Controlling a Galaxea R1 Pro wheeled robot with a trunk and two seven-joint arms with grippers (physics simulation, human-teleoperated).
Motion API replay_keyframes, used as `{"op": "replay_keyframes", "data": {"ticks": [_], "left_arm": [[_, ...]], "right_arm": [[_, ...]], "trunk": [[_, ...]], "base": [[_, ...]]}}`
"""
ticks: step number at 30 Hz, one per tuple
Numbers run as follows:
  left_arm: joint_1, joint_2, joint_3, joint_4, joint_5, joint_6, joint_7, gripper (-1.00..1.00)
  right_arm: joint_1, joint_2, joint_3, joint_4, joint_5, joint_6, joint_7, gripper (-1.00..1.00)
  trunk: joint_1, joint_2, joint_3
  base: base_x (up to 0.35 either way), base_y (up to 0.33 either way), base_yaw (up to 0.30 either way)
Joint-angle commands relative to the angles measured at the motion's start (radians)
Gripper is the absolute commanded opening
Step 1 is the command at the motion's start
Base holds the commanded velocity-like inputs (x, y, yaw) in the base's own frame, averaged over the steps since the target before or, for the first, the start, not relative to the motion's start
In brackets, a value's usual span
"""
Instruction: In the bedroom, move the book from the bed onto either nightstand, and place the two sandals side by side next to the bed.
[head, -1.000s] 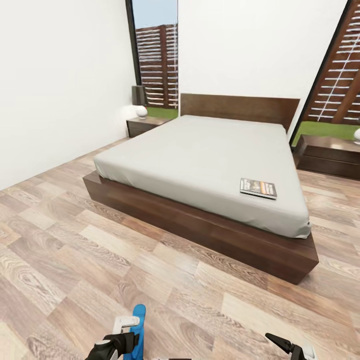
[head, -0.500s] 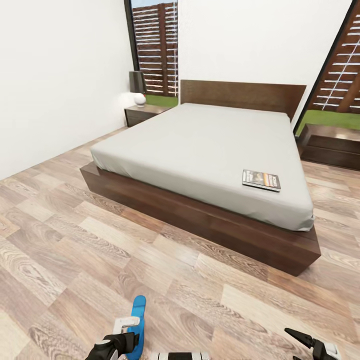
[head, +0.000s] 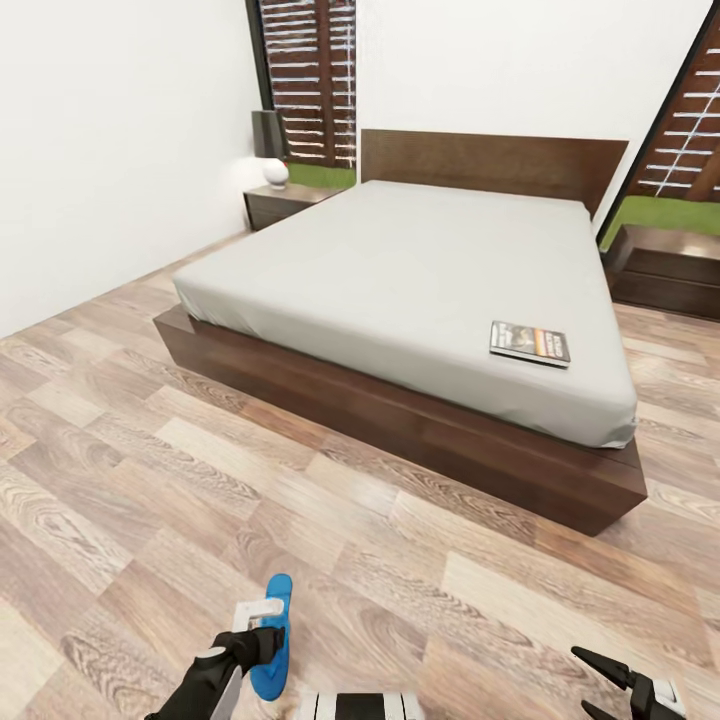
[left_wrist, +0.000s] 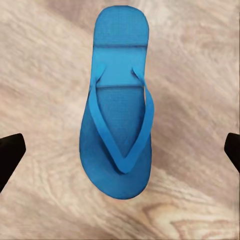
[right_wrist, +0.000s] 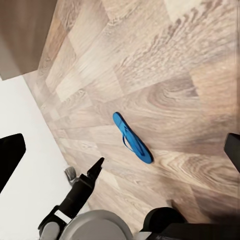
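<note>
The book (head: 530, 343) lies flat near the foot corner of the bed (head: 420, 270) on its pale grey mattress. One blue sandal (head: 272, 640) lies on the wood floor well short of the bed. My left gripper (head: 258, 640) hovers over it, open. In the left wrist view the sandal (left_wrist: 120, 125) lies strap-up between the widely spread fingertips (left_wrist: 10, 152) of the left gripper (left_wrist: 120, 150), untouched. My right gripper (head: 592, 683) is low at the right, open and empty. The right wrist view takes in the same sandal (right_wrist: 132, 137) and the left arm (right_wrist: 80, 187) beside it. Nightstands (head: 285, 203) (head: 665, 270) flank the headboard.
A white globe lamp (head: 277, 172) and a dark object stand on the left nightstand. White walls and tall windows (head: 305, 80) close the room behind the bed. Wood-plank floor (head: 150, 450) stretches between me and the bed frame.
The whole view has shifted, with the bed now larger and higher in frame, so the camera moved. The sandal stays under my left gripper. My right gripper sits further right.
</note>
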Motion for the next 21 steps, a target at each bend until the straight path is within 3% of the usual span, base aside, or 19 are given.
{"op": "replay_keyframes", "data": {"ticks": [1, 3, 6, 7, 13, 21], "left_arm": [[0.0, -0.002, 0.002, -0.025, 0.004, 0.021, 0.003, 1.0], [-0.001, -0.003, 0.002, -0.071, 0.004, 0.063, 0.003, 1.0], [-0.007, -0.004, 0.002, -0.18, 0.004, 0.202, 0.002, 1.0], [-0.013, -0.004, 0.001, -0.249, 0.004, 0.288, -0.001, 1.0], [-0.016, -0.005, -0.002, -0.279, 0.001, 0.322, -0.003, 1.0], [-0.016, -0.006, -0.047, -0.281, -0.001, 0.326, 0.003, 1.0]], "right_arm": [[-0.001, 0.0, -0.001, 0.0, 0.001, 0.005, 0.003, 1.0], [-0.001, 0.0, -0.001, 0.0, 0.001, 0.005, 0.003, 1.0], [-0.001, 0.0, -0.001, -0.001, 0.001, 0.005, 0.003, 1.0], [-0.001, 0.001, 0.0, -0.007, 0.001, 0.005, 0.003, 1.0], [-0.001, 0.002, 0.0, -0.019, 0.001, 0.005, 0.003, 1.0], [-0.001, 0.001, -0.001, -0.021, 0.002, 0.005, 0.002, 1.0]], "trunk": [[0.0, -0.001, -0.005], [0.001, -0.001, -0.013], [0.002, -0.002, -0.024], [0.003, -0.002, -0.028], [0.006, -0.003, -0.051], [0.006, -0.003, -0.051]], "base": [[0.0, 0.0, 0.0], [0.0, 0.0, 0.0], [0.0, 0.0, 0.0], [0.0, 0.0, 0.0], [0.0, 0.0, 0.0], [0.0, 0.0, 0.0]]}}
